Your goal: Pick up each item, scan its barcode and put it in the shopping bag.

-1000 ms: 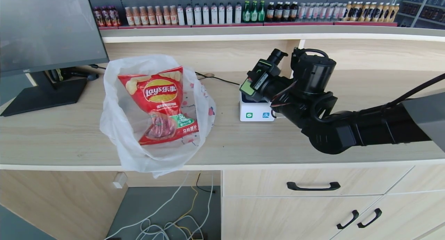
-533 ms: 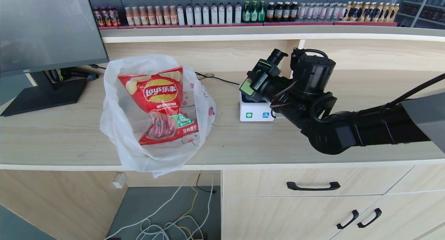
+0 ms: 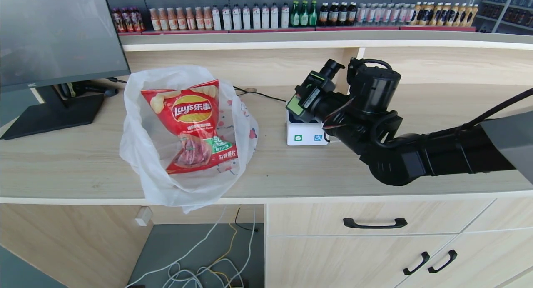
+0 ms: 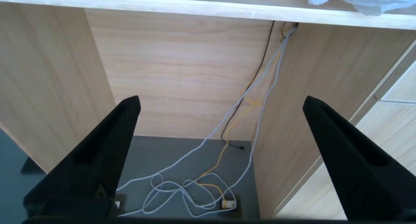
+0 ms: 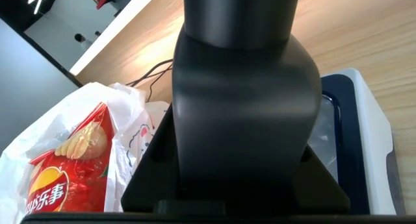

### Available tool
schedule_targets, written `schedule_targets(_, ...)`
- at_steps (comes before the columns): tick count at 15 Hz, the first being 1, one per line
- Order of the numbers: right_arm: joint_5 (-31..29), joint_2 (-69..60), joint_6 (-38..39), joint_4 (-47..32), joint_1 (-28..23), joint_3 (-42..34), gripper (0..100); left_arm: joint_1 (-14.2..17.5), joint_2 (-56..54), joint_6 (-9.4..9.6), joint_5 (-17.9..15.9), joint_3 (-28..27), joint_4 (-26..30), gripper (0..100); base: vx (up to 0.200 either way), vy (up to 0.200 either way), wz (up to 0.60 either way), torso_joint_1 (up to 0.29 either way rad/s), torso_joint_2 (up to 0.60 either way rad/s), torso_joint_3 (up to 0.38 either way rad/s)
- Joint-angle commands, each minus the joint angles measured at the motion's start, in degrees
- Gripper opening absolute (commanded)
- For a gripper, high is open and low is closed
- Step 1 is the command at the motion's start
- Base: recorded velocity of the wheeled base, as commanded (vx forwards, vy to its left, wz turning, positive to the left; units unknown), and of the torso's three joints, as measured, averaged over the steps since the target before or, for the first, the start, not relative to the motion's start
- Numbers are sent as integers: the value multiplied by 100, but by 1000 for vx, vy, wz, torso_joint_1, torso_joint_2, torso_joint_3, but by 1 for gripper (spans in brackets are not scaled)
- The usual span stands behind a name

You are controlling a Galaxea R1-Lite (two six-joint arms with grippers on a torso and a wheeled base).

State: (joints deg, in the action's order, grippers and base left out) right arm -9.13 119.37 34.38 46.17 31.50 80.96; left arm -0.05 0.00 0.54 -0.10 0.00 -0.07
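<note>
The right gripper [image 3: 313, 94] is seen pinched on a dark item [image 5: 240, 120], which is held just above the white scanner box [image 3: 306, 134] on the counter [image 3: 291, 171]. A green and white label is seen on the item. The shopping bag [image 3: 141, 154] is set to the robot's left of the scanner, near it but not touching, with its mouth open. A red bag of chips [image 3: 191, 121] is tucked inside it. A monitor [image 3: 54, 33] is placed at the far left of the counter. The left gripper [image 4: 218, 159] is held low by the counter's front, with its fingers spread wide. Loose cables [image 4: 195, 185] are seen on the floor beneath it.
</note>
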Motion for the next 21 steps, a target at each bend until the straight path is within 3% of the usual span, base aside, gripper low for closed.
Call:
schedule_targets(1,-1,-45,-1,6,32,-10,0,5,0,-1,1,0,-1,100,0,0,0,0,0,0)
schedule_targets(8,-45,-555,-80,279,49,-80,0,-4,0,-1,1,0,-1,100,0,0,0,0,0,0)
schedule_targets(12,-45,-1355,-247,490,119,-739,0,5,0,-1,1,0,-1,100,0,0,0,0,0,0)
schedule_targets(16,-80,-1733,-977,2731,427,-2066,0,-4,0,-1,1,0,-1,100,0,0,0,0,0,0)
schedule_targets(19,-63,-1891,-1821,4014,673,-3051,0,-4,0,-1,1,0,-1,100,0,0,0,0,0,0)
schedule_targets(21,-1,-1900,-2330,4383,682,-3271,0,-4,0,-1,1,0,-1,100,0,0,0,0,0,0)
